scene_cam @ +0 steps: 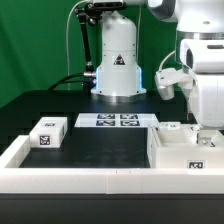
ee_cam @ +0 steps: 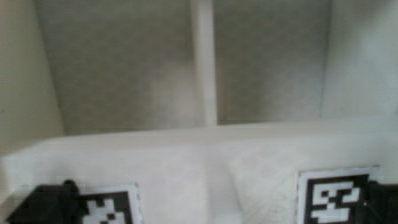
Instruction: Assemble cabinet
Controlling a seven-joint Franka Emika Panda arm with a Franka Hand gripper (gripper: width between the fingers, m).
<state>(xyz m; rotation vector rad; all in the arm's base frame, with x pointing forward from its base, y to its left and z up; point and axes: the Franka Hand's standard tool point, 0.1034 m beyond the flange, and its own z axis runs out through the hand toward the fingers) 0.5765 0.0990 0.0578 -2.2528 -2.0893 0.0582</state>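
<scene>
The cabinet (scene_cam: 185, 150), a large white box with black-and-white tags, stands at the exterior view's right, against the front rail. The arm comes down over its right part, and my gripper (scene_cam: 205, 128) is low at the cabinet's top, its fingertips hidden there. In the wrist view the cabinet (ee_cam: 196, 160) fills the picture at very close range: pale inner walls, a white upright strip, and a near white face with two tags. A dark tip shows at each lower corner beside a tag. The jaws stand fully open.
A small white tagged box (scene_cam: 45, 133) sits at the exterior view's left on the black table. The marker board (scene_cam: 115, 121) lies at the back centre before the robot's base (scene_cam: 118, 65). A white border rail (scene_cam: 80, 178) runs along the front and left.
</scene>
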